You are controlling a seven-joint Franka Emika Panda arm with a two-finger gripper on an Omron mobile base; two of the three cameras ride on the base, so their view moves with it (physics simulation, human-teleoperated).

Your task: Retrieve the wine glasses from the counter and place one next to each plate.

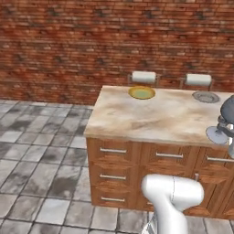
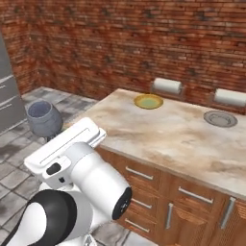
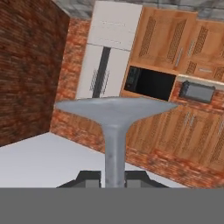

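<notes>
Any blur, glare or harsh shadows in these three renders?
Left base view: soft, low-detail, no glare on the yellow-olive plate. Right base view: flat even light, the grey plate casts barely any shadow. Hand view: the wine glass looms large, its foot spread wide; the background is sharp.

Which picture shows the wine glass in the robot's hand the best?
The hand view: the wine glass shows stem and foot close up, in the gripper. The right base view shows its bowl; the left base view catches it at the edge.

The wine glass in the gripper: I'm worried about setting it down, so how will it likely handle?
The wine glass is pinched by its thin stem in the gripper, so it may twist or slip. Its rounded bowl over a narrow stem looks top-heavy, probably tipping if nudged.
</notes>
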